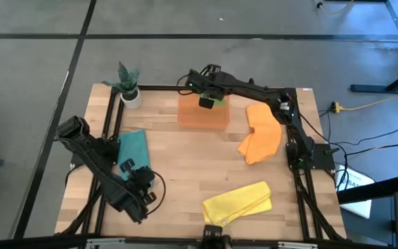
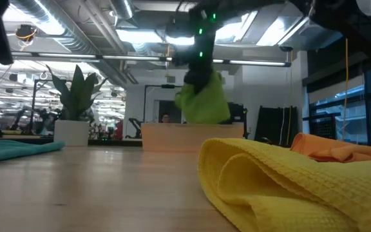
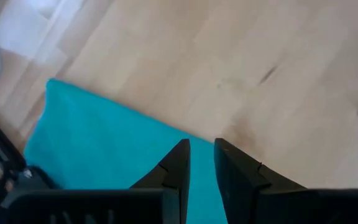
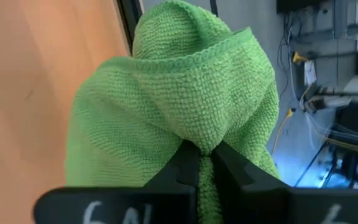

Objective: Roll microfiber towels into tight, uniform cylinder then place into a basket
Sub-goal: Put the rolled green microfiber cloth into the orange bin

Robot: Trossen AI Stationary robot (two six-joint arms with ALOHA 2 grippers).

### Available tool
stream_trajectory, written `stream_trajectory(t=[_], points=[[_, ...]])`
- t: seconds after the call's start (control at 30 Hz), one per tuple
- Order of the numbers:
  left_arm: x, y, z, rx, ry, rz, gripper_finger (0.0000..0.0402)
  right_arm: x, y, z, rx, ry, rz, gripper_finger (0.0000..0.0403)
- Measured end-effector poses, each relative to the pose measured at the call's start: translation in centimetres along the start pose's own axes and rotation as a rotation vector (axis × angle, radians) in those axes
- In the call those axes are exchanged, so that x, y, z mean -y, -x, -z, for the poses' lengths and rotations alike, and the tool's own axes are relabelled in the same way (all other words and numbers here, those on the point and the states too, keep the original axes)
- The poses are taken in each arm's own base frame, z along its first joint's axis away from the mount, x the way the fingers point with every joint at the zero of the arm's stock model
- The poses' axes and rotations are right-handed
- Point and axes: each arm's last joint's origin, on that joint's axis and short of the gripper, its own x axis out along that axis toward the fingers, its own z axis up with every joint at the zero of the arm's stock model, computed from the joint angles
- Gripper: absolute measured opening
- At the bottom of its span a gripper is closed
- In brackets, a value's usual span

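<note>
Directly above the basket (image 1: pixel 202 114) hangs the right gripper (image 4: pixel 205 163), its fingers pressed together on a fold of the green towel (image 4: pixel 179 118), which bunches and droops below them instead of holding a cylinder shape. The low view shows the cloth (image 2: pixel 205 100) dangling just over the basket's rim, not yet resting inside. Being soft, light and limp, it will probably sag wherever it is unsupported, so a pinch at mid-length of a rolled bundle looks safer than one at a loose edge, and its nubby weave should not slip easily. Off to the side, the left gripper (image 3: pixel 201 171) moves well above the table near the teal towel (image 3: pixel 104 143), its fingers a narrow gap apart and holding nothing. In front of the right forearm lie the orange towel (image 1: pixel 261 135) and, nearer the table's front edge, the yellow towel (image 1: pixel 239 202), both still loosely folded.
</note>
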Motion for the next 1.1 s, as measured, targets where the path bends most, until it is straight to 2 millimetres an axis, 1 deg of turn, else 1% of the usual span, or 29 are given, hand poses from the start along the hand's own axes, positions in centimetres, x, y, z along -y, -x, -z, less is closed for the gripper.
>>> stream_trajectory(t=[0.1,0.23,0.37,0.6,0.73,0.93,1.1], points=[[-0.3,-0.3,-0.5,-0.004,-0.014,-0.028,0.0064,-0.3,-2.2,0.0,0.045,0.048,-0.005,0.002],[-0.6,-0.8,-1.2,-0.015,-0.005,-0.063,0.0064,-1.6,-4.6,0.4,0.077,0.145,-0.019,0.002],[-0.8,-1.1,-1.8,-0.023,0.014,-0.078,0.0064,-3.2,-6.0,1.3,0.09,0.178,-0.073,0.002],[-1.1,-1.8,-2.8,-0.036,0.054,-0.1,0.0064,-5.4,-7.6,3.2,0.053,0.216,-0.11,0.002],[-1.2,-2.1,-3.3,-0.045,0.073,-0.111,0.0064,-6.8,-7.8,3.5,0.072,0.228,-0.153,0.002],[-1.4,-2.4,-3.7,-0.057,0.09,-0.119,0.0064,-8.6,-6.3,2.8,0.114,0.267,-0.166,0.002],[-1.4,-2.4,-3.7,-0.057,0.089,-0.119,0.0064,-9.6,-5.7,2.7,0.143,0.292,-0.243,0.0024]])
